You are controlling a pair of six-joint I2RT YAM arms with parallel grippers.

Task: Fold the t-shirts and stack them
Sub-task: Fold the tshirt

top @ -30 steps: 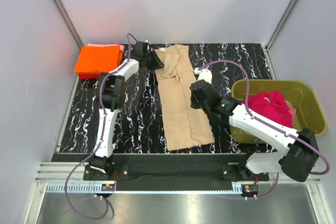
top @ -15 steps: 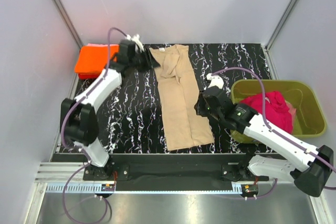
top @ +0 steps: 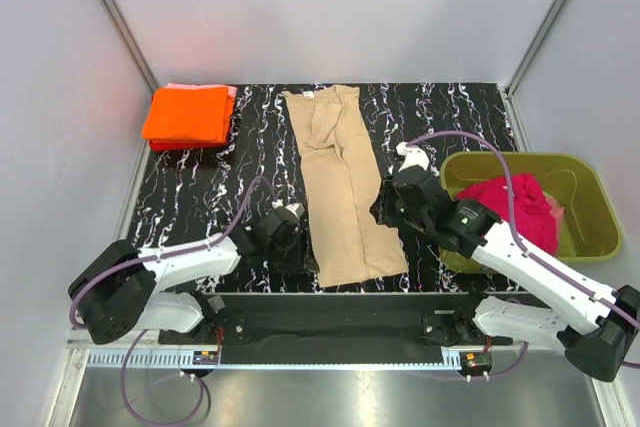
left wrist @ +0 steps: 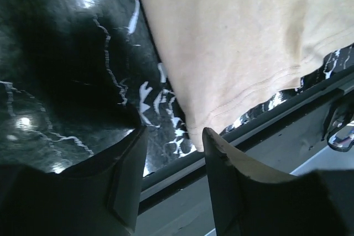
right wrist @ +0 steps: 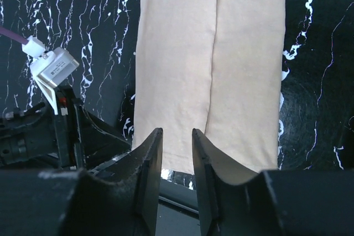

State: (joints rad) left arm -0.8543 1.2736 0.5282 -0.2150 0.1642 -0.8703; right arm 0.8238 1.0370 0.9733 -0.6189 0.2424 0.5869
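Black marbled table holds a long tan-beige cloth t-shirt; left gripper and right gripper, both parted and empty, hover, the left low by its near hem, the right higher by its right edge, likely for folding.

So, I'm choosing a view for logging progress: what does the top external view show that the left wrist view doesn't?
Only top external: the folded orange t-shirt, the magenta-red t-shirt in the olive tub, the right gripper. Both: the left gripper open beside the hem corner of the tan t-shirt, and that shirt on the table.
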